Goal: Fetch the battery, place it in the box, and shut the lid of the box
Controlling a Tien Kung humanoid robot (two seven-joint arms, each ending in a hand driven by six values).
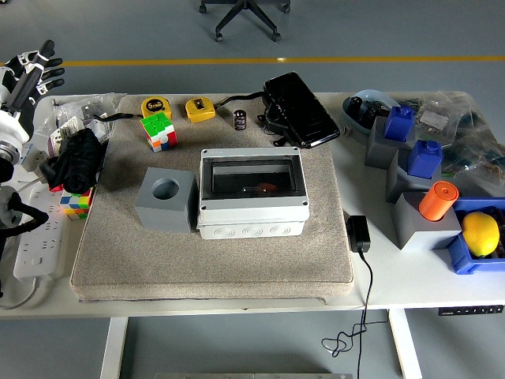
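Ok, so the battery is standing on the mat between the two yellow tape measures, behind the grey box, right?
Not quite. In the head view the battery stands on the mat behind the grey box, but right of both tape measures, between the right tape measure and the black lid.

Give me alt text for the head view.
A grey box with a clear lid sits on a beige mat on a white table, a small battery standing behind it. The robot's left hand, fingers spread, hovers at the far left edge.
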